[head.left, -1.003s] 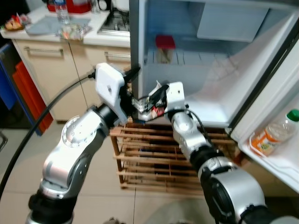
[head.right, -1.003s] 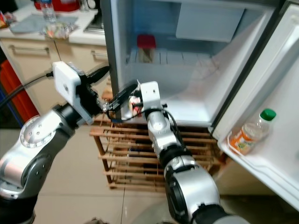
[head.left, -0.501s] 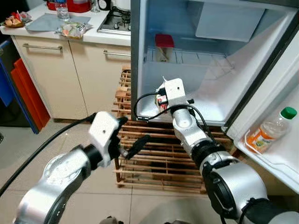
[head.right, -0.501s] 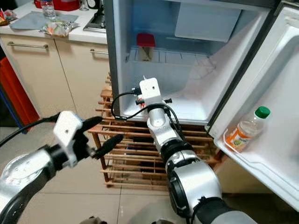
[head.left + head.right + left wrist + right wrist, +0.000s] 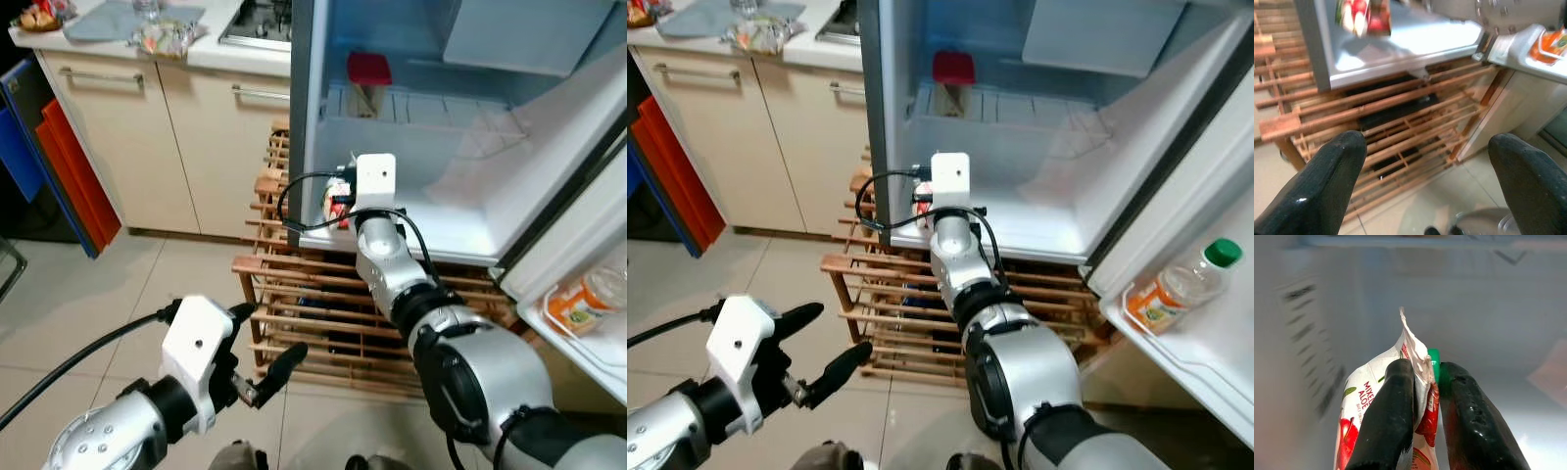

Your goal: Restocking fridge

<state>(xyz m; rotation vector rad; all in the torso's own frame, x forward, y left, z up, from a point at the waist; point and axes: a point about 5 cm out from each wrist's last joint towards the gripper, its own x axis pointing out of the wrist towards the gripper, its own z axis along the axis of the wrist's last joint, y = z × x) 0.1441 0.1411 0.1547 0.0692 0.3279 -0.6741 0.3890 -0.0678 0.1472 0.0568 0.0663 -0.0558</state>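
Just inside the open fridge (image 5: 312,117), at the front left corner of its lower shelf (image 5: 1038,230), the right gripper (image 5: 1420,382) is clamped on a juice carton (image 5: 1376,396), its two black fingers (image 5: 1386,426) pinching the folded top seam beside a green cap (image 5: 1434,360). The carton's label shows red fruit and the words "MIXED" and "ALOE", though the rest of the print is too blurred to read. From the head views the carton (image 5: 336,201) sits at the shelf's front edge, just left of the white wrist camera housing (image 5: 375,181), and seems to stand upright. Higher up, on the wire shelf (image 5: 421,106), stands a container with a red lid (image 5: 368,76). A bottle with a green cap and orange label (image 5: 1176,291) stands in the door shelf (image 5: 1185,343) on the right.

Down low over the tiled floor (image 5: 88,304), the left gripper (image 5: 258,352) hangs well clear of the fridge, its fingers (image 5: 1327,186) spread wide and holding nothing. Beneath the fridge stands a wooden slatted rack (image 5: 313,313). Left of the fridge run beige kitchen cabinets (image 5: 127,137) under a counter (image 5: 176,44) with a wrapped packet (image 5: 165,37) on it
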